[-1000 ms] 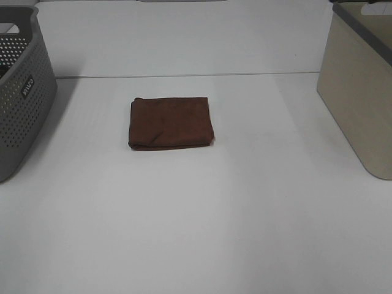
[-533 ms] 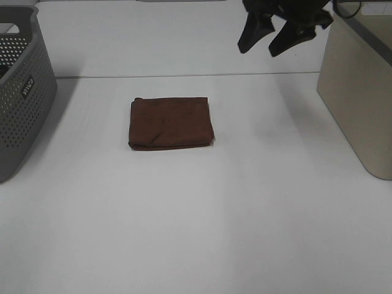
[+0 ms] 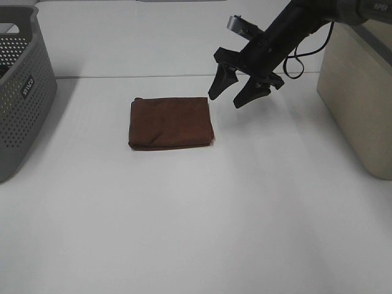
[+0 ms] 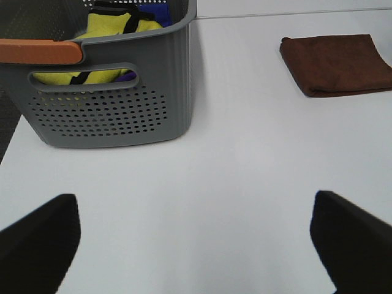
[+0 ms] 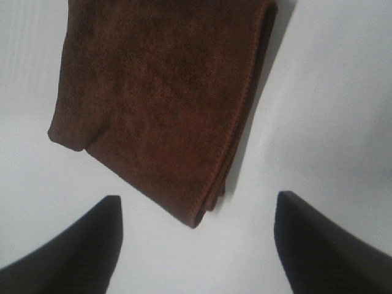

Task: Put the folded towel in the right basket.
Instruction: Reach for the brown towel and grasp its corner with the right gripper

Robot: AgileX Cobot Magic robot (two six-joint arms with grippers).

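Right pincer (image 3: 225, 101) hangs wide open and empty just beside the folded towel (image 3: 171, 123), probably to straddle its edge; towel lies flat on the table (image 3: 196, 220) toward the far edge, right basket (image 3: 358, 104) waits at the right edge

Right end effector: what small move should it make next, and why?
Probably lower and shift slightly toward the brown folded towel. The right end effector is open and hangs just off the towel's right edge in the exterior view, touching nothing, so it cannot grasp yet.
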